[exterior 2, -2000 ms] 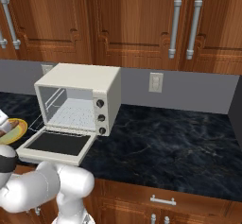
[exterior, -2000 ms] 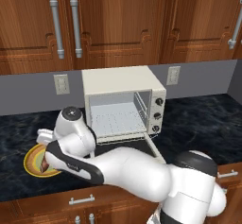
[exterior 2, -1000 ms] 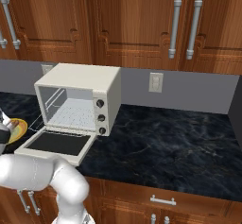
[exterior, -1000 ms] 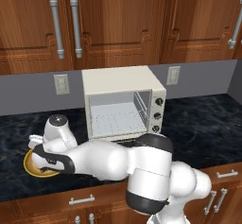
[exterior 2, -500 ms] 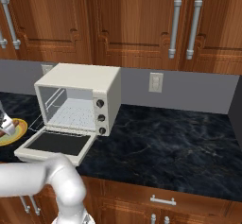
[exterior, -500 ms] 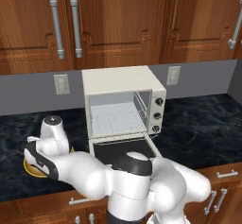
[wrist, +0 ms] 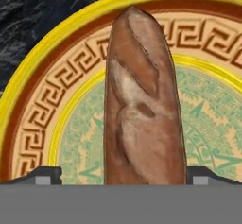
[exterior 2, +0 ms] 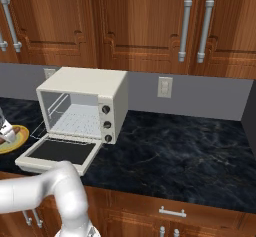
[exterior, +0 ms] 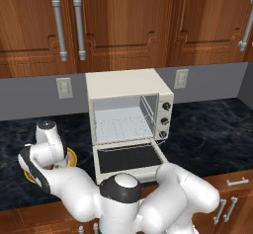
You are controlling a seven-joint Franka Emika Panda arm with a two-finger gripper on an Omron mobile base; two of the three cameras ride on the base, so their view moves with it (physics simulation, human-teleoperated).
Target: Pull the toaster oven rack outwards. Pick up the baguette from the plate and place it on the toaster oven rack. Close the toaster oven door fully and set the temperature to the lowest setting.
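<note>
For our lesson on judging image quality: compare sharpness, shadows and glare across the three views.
Hand view: the baguette looks crisp and clear up close, and the plate pattern is sharp. Left base view: even flat light, no glare on the toaster oven door glass. Right base view: sharp edges, faint shadows only.

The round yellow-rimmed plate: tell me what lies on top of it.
A reddish-brown baguette lies on the round yellow-rimmed plate, between the open gripper's fingertips. The loaf covers the plate's centre; its near end is cut off from view.

We see the reddish-brown baguette [wrist: 142, 105] lying across the plate [wrist: 33, 76]. The cream toaster oven [exterior: 129, 110] has its door [exterior: 129, 160] folded down flat, rack [exterior: 122, 127] inside.
</note>
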